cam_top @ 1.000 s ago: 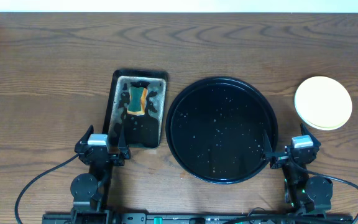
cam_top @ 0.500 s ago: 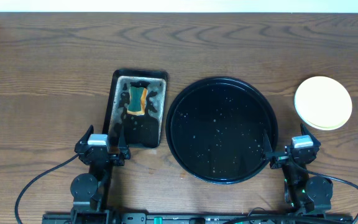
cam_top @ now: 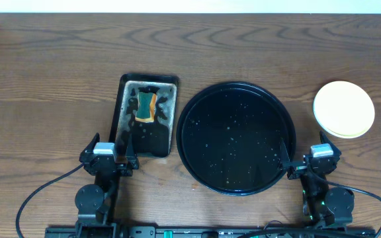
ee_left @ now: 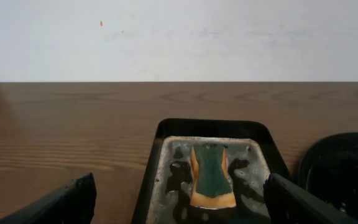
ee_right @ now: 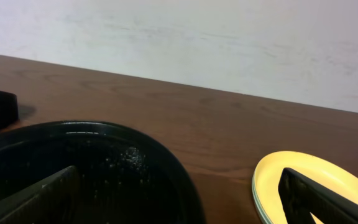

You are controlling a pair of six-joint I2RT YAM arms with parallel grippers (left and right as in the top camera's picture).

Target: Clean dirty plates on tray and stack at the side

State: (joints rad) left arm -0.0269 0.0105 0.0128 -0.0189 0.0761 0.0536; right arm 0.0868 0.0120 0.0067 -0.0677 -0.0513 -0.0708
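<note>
The round black tray (cam_top: 237, 135) sits mid-table with no plates on it, only water droplets on its glossy floor. A stack of plates (cam_top: 344, 109) stands to the right of it, the pale yellow one on top and looking free of streaks. In the right wrist view, pale edges show under the yellow plate (ee_right: 269, 183). My left gripper (cam_top: 108, 149) hangs open near the front edge, and in its wrist view (ee_left: 179, 202) nothing lies between the fingers. My right gripper (cam_top: 311, 153) is also open and empty (ee_right: 185, 199), between the tray (ee_right: 104, 162) and the stack.
A small rectangular black tray (cam_top: 126, 99) left of the round one holds a wet green-and-orange sponge (cam_top: 145, 106), seen straight ahead in the left wrist view as the sponge (ee_left: 211, 176). A white wall runs along the table's far edge.
</note>
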